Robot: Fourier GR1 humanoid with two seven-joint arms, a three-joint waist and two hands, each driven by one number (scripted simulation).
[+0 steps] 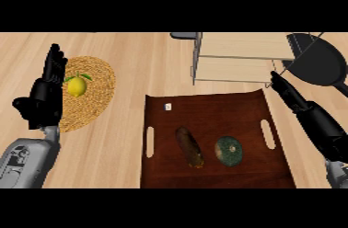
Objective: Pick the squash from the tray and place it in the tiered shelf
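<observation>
Head view shows me the round dark-green squash (229, 151) lying untouched on the dark brown wooden tray (204, 107), the pale tiered shelf (238, 54) unfilled, and my right robot hand (289, 91) straight-fingered beside the tray, holding nothing, so pick and place both remain.

Two forearms, grey metallic shells with a light sheen. Left forearm (24, 160) shows moulded panels and darker recessed detail near the wrist, rounded casing. Right forearm (335, 173) barely visible, same grey. Left hand (42, 103) glossy black, segmented fingers (55, 61), blocky palm, stubby thumb. Right hand (319, 126) also glossy black, long tapered shape, smooth plates with faint highlights. No cables or markings readable.
</observation>
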